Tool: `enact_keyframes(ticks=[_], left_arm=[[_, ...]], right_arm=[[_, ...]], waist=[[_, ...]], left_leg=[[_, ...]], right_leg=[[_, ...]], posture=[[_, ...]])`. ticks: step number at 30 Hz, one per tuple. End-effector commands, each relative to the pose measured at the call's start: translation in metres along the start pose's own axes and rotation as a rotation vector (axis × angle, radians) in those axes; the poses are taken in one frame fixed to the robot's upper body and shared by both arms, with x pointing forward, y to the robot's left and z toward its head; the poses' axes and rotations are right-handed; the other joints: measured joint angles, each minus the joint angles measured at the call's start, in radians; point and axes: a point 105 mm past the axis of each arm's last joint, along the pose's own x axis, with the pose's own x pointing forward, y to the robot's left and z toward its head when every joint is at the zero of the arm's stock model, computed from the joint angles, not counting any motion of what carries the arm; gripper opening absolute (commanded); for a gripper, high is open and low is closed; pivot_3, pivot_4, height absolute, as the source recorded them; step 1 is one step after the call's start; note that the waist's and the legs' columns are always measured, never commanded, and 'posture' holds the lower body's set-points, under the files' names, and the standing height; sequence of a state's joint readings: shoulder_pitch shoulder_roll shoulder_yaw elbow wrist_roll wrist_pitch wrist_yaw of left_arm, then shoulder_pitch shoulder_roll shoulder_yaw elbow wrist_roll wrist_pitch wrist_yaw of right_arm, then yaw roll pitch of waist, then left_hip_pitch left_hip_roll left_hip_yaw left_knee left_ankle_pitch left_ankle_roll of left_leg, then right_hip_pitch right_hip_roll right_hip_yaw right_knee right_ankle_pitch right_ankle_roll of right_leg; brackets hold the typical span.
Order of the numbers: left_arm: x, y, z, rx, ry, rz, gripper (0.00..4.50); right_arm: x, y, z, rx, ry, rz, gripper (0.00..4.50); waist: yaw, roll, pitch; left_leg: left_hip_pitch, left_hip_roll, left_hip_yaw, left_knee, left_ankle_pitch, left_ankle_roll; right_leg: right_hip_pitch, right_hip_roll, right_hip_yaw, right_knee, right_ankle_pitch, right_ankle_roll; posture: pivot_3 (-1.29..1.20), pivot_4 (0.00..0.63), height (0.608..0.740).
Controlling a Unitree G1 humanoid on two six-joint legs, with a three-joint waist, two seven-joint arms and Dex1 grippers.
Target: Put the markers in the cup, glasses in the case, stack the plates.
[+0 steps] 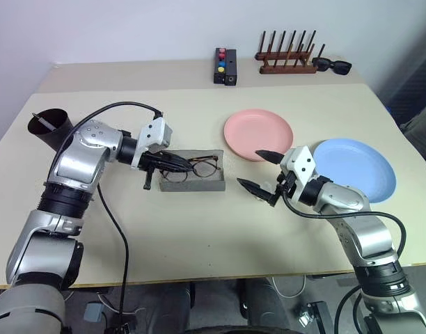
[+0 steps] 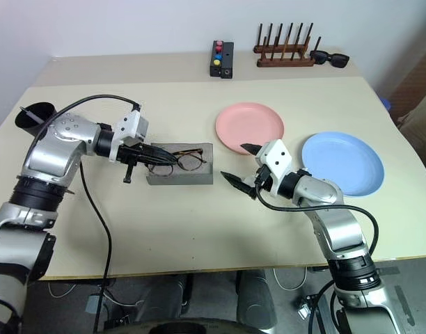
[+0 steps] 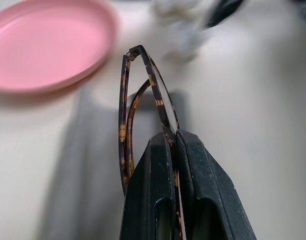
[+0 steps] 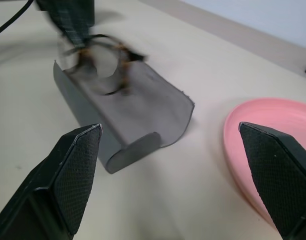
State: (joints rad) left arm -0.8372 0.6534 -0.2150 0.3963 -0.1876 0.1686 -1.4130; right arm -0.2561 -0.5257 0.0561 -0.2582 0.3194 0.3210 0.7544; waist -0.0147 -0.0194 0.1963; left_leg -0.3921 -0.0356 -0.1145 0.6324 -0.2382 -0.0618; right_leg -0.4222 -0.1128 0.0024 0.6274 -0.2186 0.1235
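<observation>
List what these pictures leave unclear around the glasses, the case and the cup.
- The glasses, held by the left gripper: touching the case or hanging above it cannot be told; they blur in the right wrist view.
- The cup: its inside is dark, so how many markers it holds is uncertain.
- The case: no lid can be made out.

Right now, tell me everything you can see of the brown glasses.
The glasses have a thin dark-brown tortoiseshell frame, plastic by its look, with clear rounded lenses. The left gripper is shut on the frame, its fingers pinching it near the middle. They hang over the open grey case, which lies on the table beside the pink plate. Whether they touch the case, I cannot tell.
</observation>
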Motion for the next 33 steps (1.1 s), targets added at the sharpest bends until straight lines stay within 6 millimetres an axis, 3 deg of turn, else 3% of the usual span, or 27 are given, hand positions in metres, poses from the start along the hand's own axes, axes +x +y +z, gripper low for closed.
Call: enact_keyframes(ticks=[1,10,21,24,28,33], left_arm=[[0.004,0.01,0.002,0.07,0.018,0.032,0.05],[0.026,0.003,-0.017,0.066,0.071,-0.068,0.05],[0.032,-0.006,-0.025,0.046,0.097,-0.168,0.05],[0.031,-0.005,-0.024,0.042,0.096,-0.163,1.0],[0.029,-0.001,-0.022,0.044,0.084,-0.131,2.99],[0.025,0.007,-0.004,0.047,0.003,-0.083,2.99]], right_arm=[[-0.001,0.011,0.012,-0.02,-0.03,0.065,4.5],[-0.006,0.025,0.013,0.007,-0.013,0.113,4.5],[-0.005,0.029,0.012,0.015,-0.009,0.116,4.5],[-0.004,0.029,0.012,0.015,-0.01,0.116,4.5],[-0.003,0.03,0.012,0.016,-0.01,0.12,4.5],[-0.002,0.03,0.012,0.018,-0.01,0.125,4.5]], waist=[[0.0,0.0,0.0],[-0.002,0.0,0.0],[-0.001,0.0,0.0],[-0.002,0.0,0.0],[-0.002,0.0,0.0],[-0.002,0.0,0.0]], left_leg=[[0.0,0.0,0.0,0.0,0.0,0.0],[0.0,0.0,0.0,0.0,0.0,0.0],[0.0,0.0,0.0,0.0,0.0,0.0],[0.0,0.0,0.0,0.0,0.0,0.0],[0.0,0.0,0.0,0.0,0.0,0.0],[0.0,0.0,0.0,0.0,0.0,0.0]], right_leg=[[0.0,0.0,0.0,0.0,0.0,0.0],[0.0,0.0,0.0,0.0,0.0,0.0],[0.0,0.0,0.0,0.0,0.0,0.0],[0.0,0.0,0.0,0.0,0.0,0.0],[0.0,0.0,0.0,0.0,0.0,0.0],[0.0,0.0,0.0,0.0,0.0,0.0]], posture=[[0.0,0.15,0.734],[0.0,0.15,0.734],[0.0,0.15,0.734],[0.0,0.15,0.734],[0.0,0.15,0.734],[0.0,0.15,0.734]])
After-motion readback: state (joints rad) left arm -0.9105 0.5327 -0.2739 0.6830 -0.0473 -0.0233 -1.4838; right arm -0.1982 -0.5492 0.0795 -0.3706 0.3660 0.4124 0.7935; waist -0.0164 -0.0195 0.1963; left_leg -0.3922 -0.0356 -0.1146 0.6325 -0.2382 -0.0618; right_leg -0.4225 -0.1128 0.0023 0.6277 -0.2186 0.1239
